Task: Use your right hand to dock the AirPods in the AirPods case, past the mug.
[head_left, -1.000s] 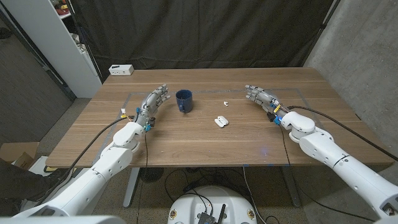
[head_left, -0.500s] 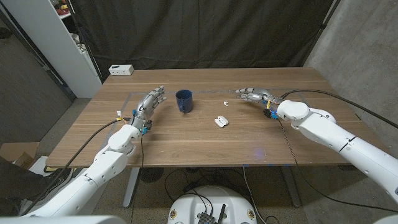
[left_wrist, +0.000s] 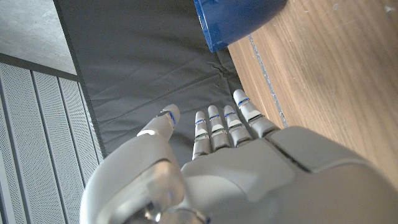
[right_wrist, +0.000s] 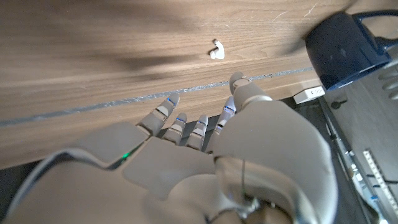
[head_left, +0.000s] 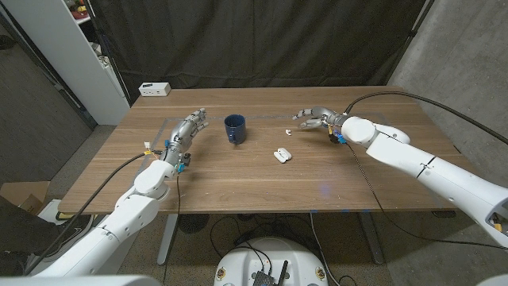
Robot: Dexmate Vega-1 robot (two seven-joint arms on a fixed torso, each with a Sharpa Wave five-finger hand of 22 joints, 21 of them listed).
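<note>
1. Dark curtains hang behind the wooden counter [head_left: 238, 179] in the head view, and a small white box [head_left: 155, 89] sits at its far left edge. The blue mug [head_left: 235, 128] stands left of centre. The open white AirPods case [head_left: 282, 155] lies nearer the front, and one AirPod [head_left: 288, 131] lies apart from it, further back. The right hand [head_left: 313, 118] hovers just right of the AirPod with fingers spread, holding nothing. The left hand [head_left: 189, 127] is left of the mug, fingers extended, holding nothing.
2. From the left wrist, the left hand [left_wrist: 211, 162] shows its fingers [left_wrist: 211, 124] straight and side by side, with the mug [left_wrist: 239, 18] beyond them.
3. From the right wrist, the right hand [right_wrist: 205, 149] has its fingers [right_wrist: 168, 109] parted near the AirPod [right_wrist: 216, 50] on the wood; the mug [right_wrist: 348, 50] shows to one side.
</note>
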